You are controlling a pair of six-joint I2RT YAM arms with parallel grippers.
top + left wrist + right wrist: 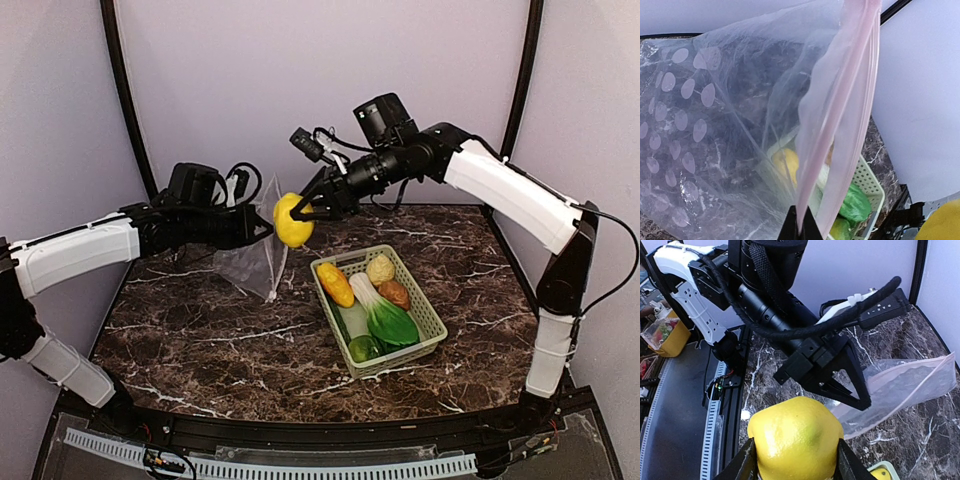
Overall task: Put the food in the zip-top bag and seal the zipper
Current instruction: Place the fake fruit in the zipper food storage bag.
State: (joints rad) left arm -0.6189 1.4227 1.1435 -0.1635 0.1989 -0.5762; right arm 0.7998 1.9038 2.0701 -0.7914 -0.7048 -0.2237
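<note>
Worktop (200, 340): dark brown marble-patterned slab with white veining, filling the lower half of the top view. Back wall (320, 80): plain pale lilac panel, evenly lit, framed by two slanting black uprights (127, 90) at upper left and upper right. Side walls (50, 100): pale grey. Front rail (300, 435): black, with a white slotted strip (280, 466) beneath it.

left of the lemon (292, 220), the left claw (267, 228) and hanging bag (250, 265) block the way; basket (405, 357) sits below right; near-left tabletop (200, 340) lies open.
</note>
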